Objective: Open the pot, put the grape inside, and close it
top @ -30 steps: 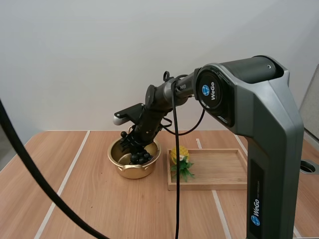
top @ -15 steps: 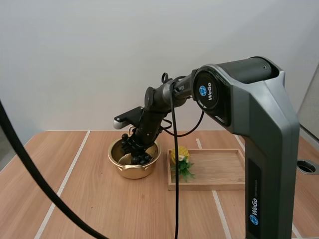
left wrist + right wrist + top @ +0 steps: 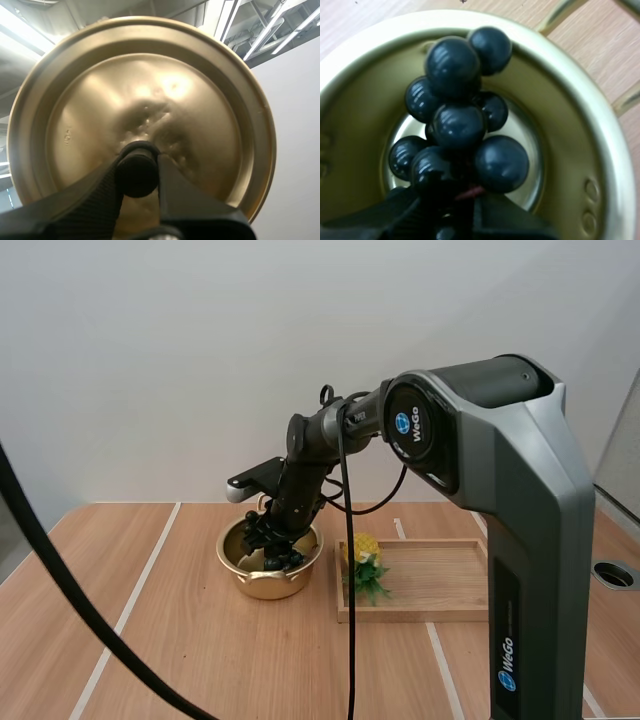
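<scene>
My left tool [image 3: 139, 167] is clamped on the black knob [image 3: 136, 176] of the golden lid [image 3: 150, 95], one finger on each side of it. The lid is lifted clear and tipped up with its top face toward my wrist. How far it sits from the pot I cannot tell.

The pot [image 3: 262, 585] stands open on the tabletop [image 3: 150, 640], left of the wooden tray [image 3: 440, 585]. My right arm reaches forward and down into the pot from the right.

The right tool [image 3: 457, 202] is pinched on the stem end of the bunch of grapes [image 3: 457, 125]. The dark berries stick out sideways from the tips across the pot. The bunch runs across my line of approach, and it lies inside the rim on every side, a little nearer one wall than the other. The lowest berries are over the shiny floor of the pot, but I cannot tell whether they touch it.

By my judgement the next move turns on that one relation. The grapes lie beside the tool's tips and within the rim, so letting go should drop them inside without catching the edge. The right arm then has to come up and out before the lid can go on.

At the tray's left end, toward the back, lies a yellow item with green leaves [image 3: 362, 558], just right of the pot and apart from it.
</scene>
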